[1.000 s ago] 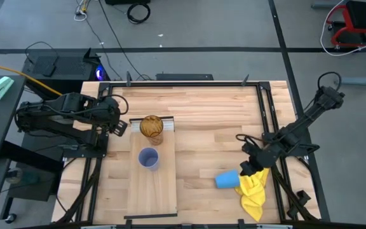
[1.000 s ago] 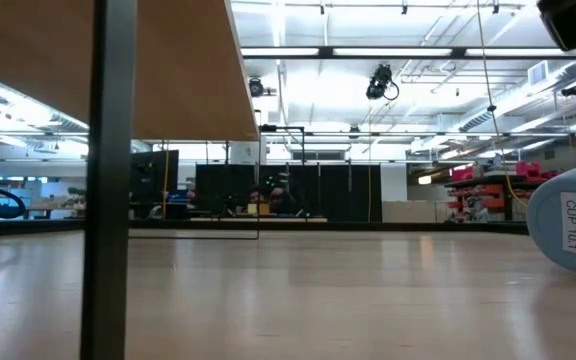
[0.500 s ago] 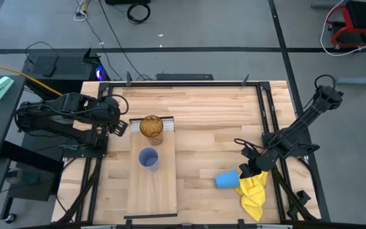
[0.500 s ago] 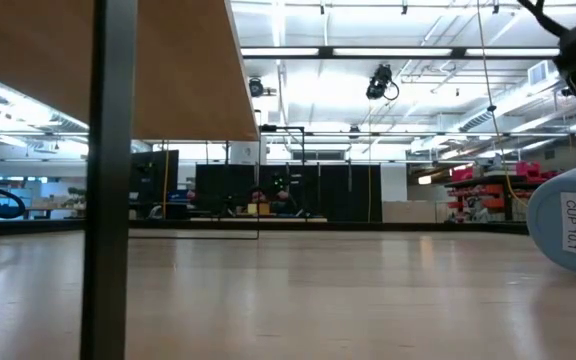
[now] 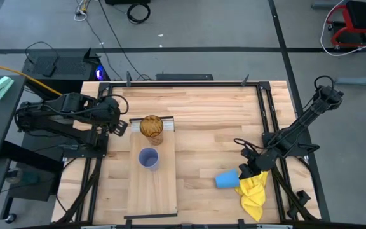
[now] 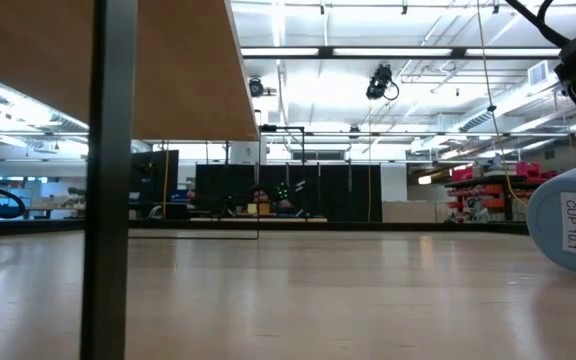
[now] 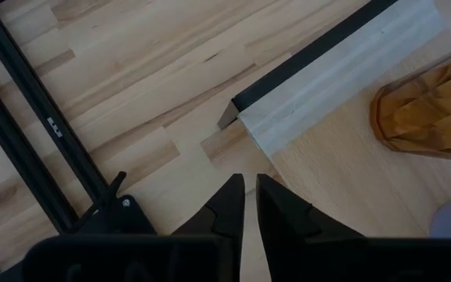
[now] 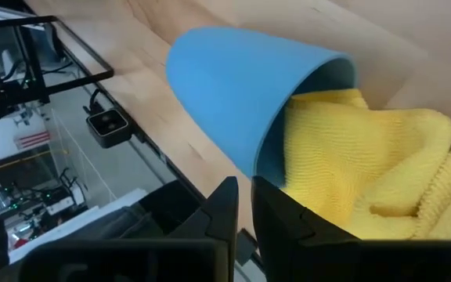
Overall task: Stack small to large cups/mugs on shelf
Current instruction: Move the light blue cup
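The right gripper [image 5: 244, 170] has dropped closer to the blue cup [image 5: 227, 179] than a second ago; its fingers are nearly closed, grasping nothing. That cup lies tipped against the yellow cloth [image 5: 253, 193]. The left gripper [image 5: 121, 128], clenched and empty, waits by the shelf [image 5: 152, 191], where the amber tumbler [image 5: 151, 126] and lavender cup [image 5: 148, 158] stand unmoved.

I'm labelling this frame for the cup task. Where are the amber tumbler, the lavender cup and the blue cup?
amber tumbler [image 5: 151, 126]: high view, on its open mouth.
lavender cup [image 5: 148, 158]: high view, on its open mouth.
blue cup [image 8: 241, 94]: right wrist view, on its outer side wall.
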